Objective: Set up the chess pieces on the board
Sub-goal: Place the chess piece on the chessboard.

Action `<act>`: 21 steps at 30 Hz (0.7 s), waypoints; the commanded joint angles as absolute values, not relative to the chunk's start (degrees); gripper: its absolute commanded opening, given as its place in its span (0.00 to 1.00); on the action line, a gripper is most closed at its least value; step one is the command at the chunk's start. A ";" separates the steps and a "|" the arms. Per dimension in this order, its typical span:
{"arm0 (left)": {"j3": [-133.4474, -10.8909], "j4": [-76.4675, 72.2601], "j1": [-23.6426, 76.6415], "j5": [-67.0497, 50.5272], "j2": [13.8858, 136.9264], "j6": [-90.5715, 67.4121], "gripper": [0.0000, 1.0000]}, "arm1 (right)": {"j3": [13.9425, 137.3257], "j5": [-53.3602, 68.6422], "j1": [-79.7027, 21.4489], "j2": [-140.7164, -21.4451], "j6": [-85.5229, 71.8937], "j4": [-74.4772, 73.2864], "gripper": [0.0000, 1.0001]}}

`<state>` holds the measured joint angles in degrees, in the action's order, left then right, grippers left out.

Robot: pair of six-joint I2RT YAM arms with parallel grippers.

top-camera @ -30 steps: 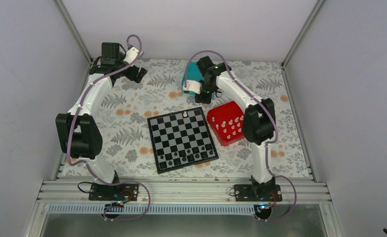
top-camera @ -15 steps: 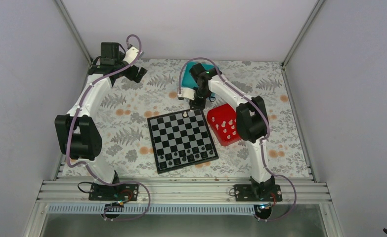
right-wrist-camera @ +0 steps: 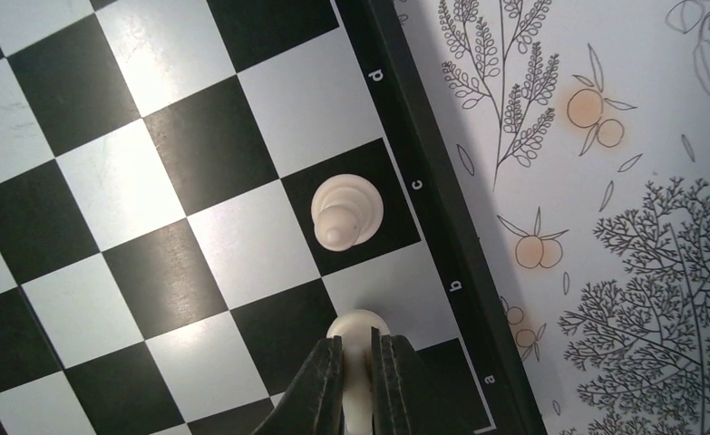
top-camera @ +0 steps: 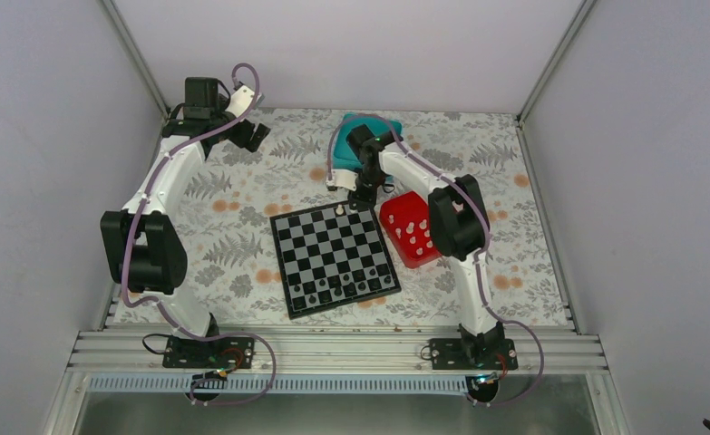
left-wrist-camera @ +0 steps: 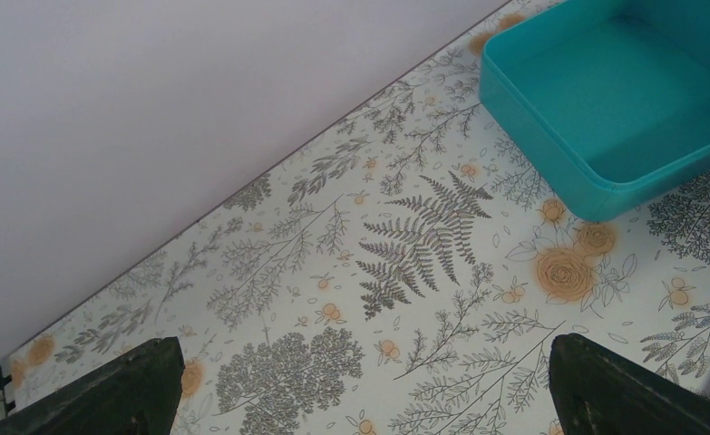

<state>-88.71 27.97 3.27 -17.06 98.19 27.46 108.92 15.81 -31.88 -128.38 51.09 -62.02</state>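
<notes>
Reaching forward and inward from its base, the right arm bends its elbow above the red tray and points its wrist down at the far edge of the board. The right gripper has its fingers clenched on a white chess piece, held upright at the edge squares by the letter b; whether it touches the board I cannot tell. A second white piece stands just beside it on the black square by the letter c. More white pieces sit in the red tray. Dark pieces line the board's near rows. The left arm stretches up to the far left corner of the table, and the left gripper is spread wide, holding nothing, with the teal box ahead of it.
</notes>
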 commanded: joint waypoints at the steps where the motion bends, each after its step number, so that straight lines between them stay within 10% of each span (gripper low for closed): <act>1: -88.27 27.26 3.16 -18.12 96.25 27.77 1.00 | 107.62 15.83 -32.52 -129.29 51.38 -60.02 0.07; 21: -87.75 27.24 3.08 -18.08 95.53 28.34 1.00 | 107.58 15.29 -32.52 -130.35 50.98 -58.87 0.21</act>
